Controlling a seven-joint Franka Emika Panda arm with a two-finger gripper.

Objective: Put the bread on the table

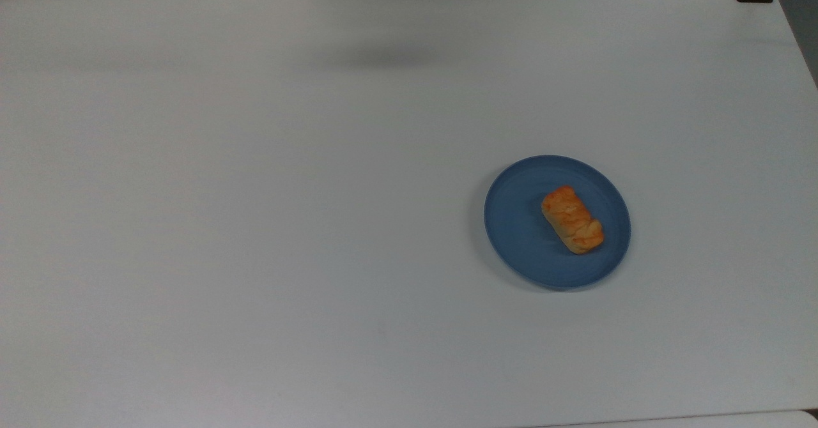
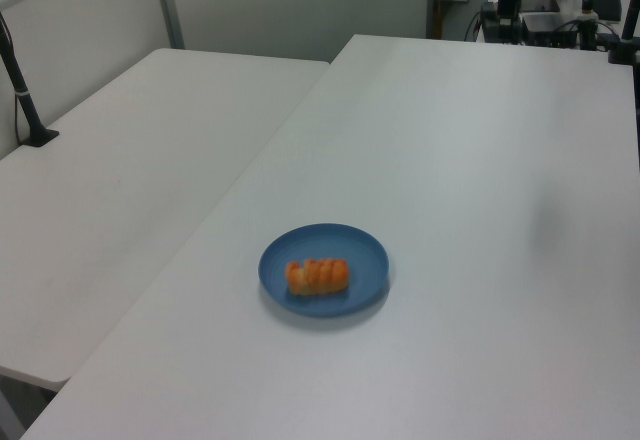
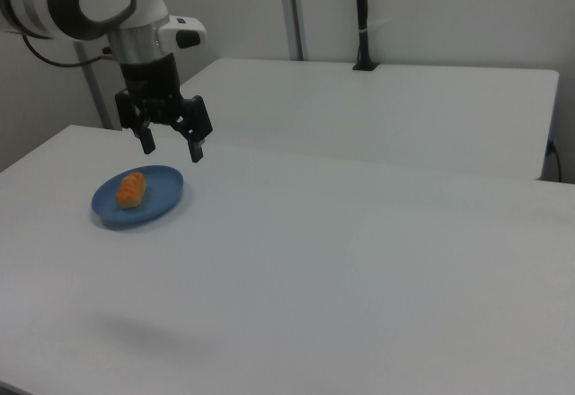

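You see the small ridged golden-orange bread roll (image 2: 317,276) lying on the round blue plate (image 2: 355,250), which sits on the smooth white counter (image 2: 480,160).

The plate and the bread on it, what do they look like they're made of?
Plate: likely matte plastic or melamine. It is an even dull blue with faint concentric rings and no bright glare, though glazed ceramic cannot be ruled out.
Bread: looks like baked pastry with a shiny golden-orange glaze and ridged, flaky top. It could equally be a plastic food model, since the colour is very saturated.
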